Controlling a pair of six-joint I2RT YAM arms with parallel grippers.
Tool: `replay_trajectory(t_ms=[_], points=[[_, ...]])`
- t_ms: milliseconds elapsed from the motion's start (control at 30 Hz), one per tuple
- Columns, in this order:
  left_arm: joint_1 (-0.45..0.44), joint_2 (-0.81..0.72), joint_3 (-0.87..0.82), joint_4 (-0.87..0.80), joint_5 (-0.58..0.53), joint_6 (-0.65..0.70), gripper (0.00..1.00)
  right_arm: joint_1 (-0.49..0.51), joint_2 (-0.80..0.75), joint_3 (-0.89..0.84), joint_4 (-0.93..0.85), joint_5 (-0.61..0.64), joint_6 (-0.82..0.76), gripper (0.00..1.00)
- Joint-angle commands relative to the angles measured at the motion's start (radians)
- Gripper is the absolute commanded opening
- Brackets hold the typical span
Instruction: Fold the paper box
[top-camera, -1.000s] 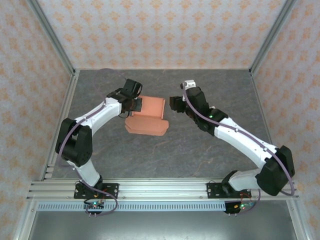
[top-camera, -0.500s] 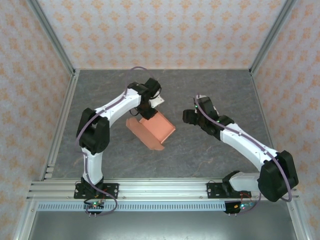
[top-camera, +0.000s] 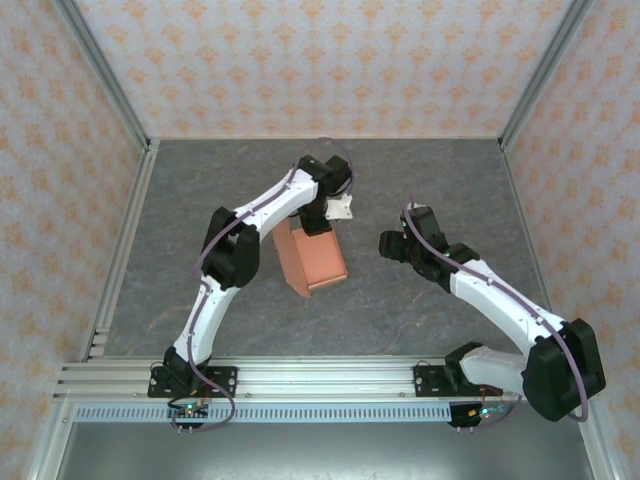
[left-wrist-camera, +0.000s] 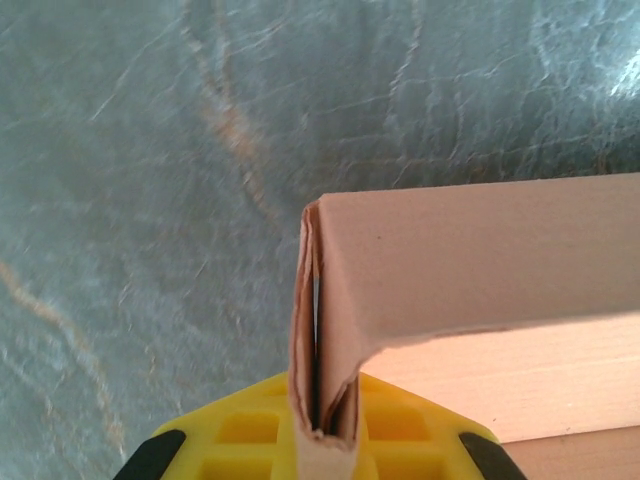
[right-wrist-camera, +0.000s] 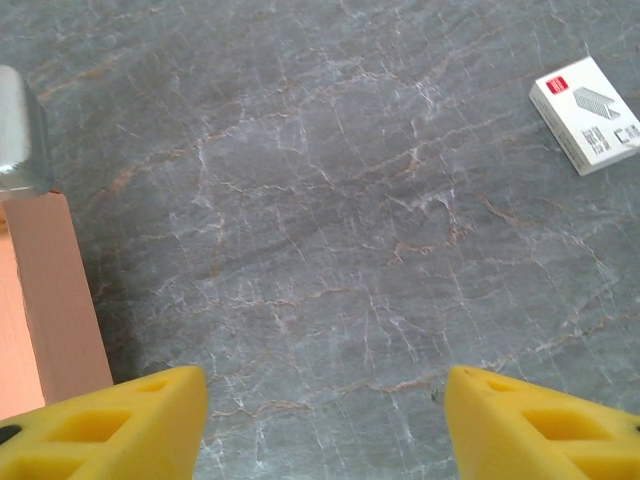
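Middle of the frame, the left pincer (left-wrist-camera: 320, 425) is clamped on a doubled-over edge of the paper box (top-camera: 312, 258), held over the bench (top-camera: 200, 220). The right pincer (right-wrist-camera: 320, 420) hangs to its right, jaws apart and empty. To my eye the left should grip firm while the right presses the free wall square along its crease.

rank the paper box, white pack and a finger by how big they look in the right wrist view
1. paper box and either finger: look alike, both cut off by the frame, so unranked
2. white pack: smallest
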Motion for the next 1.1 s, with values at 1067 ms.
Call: replay_trajectory(t_ms=[1067], points=[[-0.031,0.165,0.178,-0.069,-0.129,0.08,0.34,-0.005,-0.018,-0.044,0.008,0.042,0.032,0.65]])
